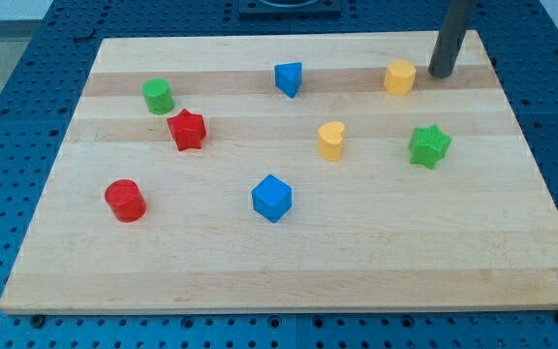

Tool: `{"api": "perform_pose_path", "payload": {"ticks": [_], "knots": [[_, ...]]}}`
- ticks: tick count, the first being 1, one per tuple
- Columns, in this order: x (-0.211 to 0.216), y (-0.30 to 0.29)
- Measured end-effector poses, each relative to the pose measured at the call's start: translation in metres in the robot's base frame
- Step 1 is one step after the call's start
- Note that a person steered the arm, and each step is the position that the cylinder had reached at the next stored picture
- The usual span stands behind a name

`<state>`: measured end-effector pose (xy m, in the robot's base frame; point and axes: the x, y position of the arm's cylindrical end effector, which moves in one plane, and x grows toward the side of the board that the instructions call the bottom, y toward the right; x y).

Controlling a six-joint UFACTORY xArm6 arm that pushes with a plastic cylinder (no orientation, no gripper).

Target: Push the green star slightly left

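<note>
The green star [429, 145] lies on the wooden board [289, 262] at the view's right, about mid-height. My tip [442, 74] rests on the board near the view's top right, just right of the yellow hexagon [400, 77]. The tip is above the green star in the view, with a clear gap between them. It touches no block that I can see.
A yellow heart [330, 141] lies left of the green star. A blue triangular block [288, 79] is at the top middle, a blue cube [271, 198] lower middle. A green cylinder [158, 96], a red star [187, 130] and a red cylinder [125, 201] are at the left.
</note>
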<state>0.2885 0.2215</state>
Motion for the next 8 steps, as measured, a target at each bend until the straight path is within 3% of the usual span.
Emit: {"api": "perform_pose_path", "payload": {"ticks": [1,3,4,8], "knots": [[0.046,0.046],[0.066,0.055],[0.106,0.055],[0.115,0.003]]}}
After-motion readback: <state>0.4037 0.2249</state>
